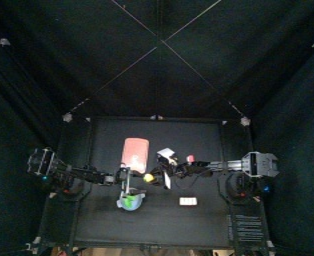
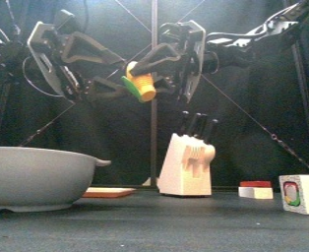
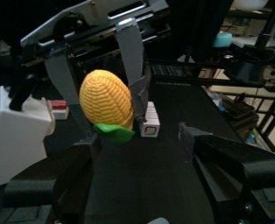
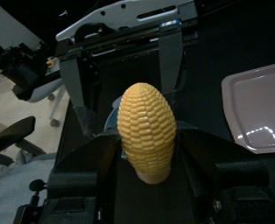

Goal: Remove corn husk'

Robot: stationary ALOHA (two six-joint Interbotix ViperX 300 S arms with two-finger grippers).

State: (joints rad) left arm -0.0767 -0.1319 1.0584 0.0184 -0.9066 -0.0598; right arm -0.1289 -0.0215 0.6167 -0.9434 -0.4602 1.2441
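**Corn cob held aloft between two pincers**

Above the middle of the small black table (image 1: 200, 190) we see a small yellow corn cob (image 2: 144, 91) held in the air, well clear of the surface, with a scrap of light green leafy husk (image 2: 131, 77) at one end. In the front view the husk end sits lower and the cob tilts up from it.

The right pincer (image 4: 148, 166) grips the bare yellow cob, its black jaws pressed against the kernels on either side. In its own wrist view the cob stands between those jaws with no green showing.

The left pincer (image 3: 140, 162) hangs just beside the cob with its jaws spread wide and closed on nothing. Its wrist view shows the green leaf (image 3: 114, 132) at the cob's base, and the other arm's black fingers (image 3: 130, 52) clamped on the cob.

On the table we see a red oblong board (image 1: 136, 150) towards the far left, a round grey-green bowl (image 2: 32, 175) at the front left, a pale knife block with dark handles (image 2: 190, 162) behind the middle, and small white-and-pink blocks (image 2: 257, 189) near the right edge. A white box with a green and red face (image 2: 299, 194) stands at the front right corner.
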